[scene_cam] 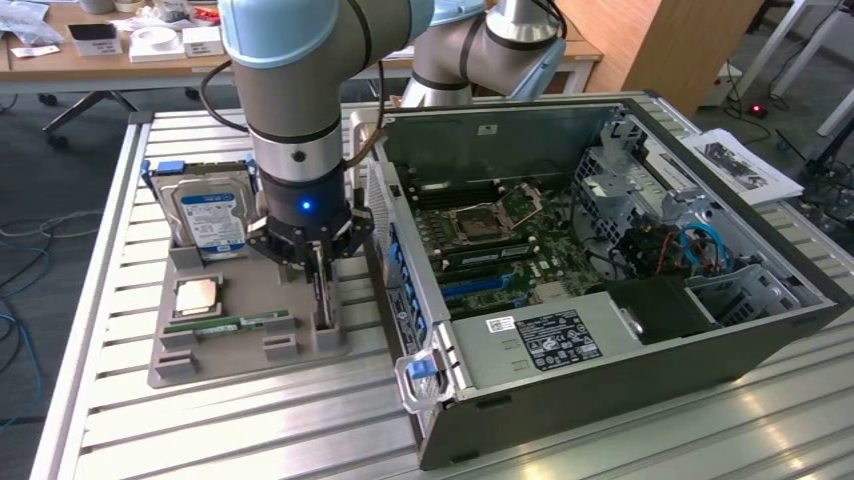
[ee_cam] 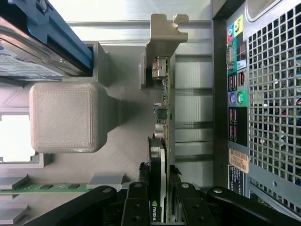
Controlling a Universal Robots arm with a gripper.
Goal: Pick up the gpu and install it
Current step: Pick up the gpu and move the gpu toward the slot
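Observation:
The gpu (scene_cam: pixel 324 302) stands on its long edge in a slot at the end of the grey holder tray (scene_cam: pixel 220 360) nearest the computer case. It is a thin black card (ee_cam: pixel 160 141) with a silvery end bracket (ee_cam: pixel 162 42). My gripper (scene_cam: pixel 316 268) reaches straight down onto the card's upper edge. In the wrist view the gripper (ee_cam: pixel 158 202) has one black finger (ee_cam: pixel 136 202) on each face of the card, shut against it. The card's lower edge still sits in the tray.
The open computer case (scene_cam: pixel 601 250) lies right beside the tray, its rear port panel (ee_cam: pixel 235 94) close to the card. In the tray are a silver hard drive (scene_cam: pixel 210 218), a green memory stick (scene_cam: pixel 247 323) and a copper-topped chip (scene_cam: pixel 198 297).

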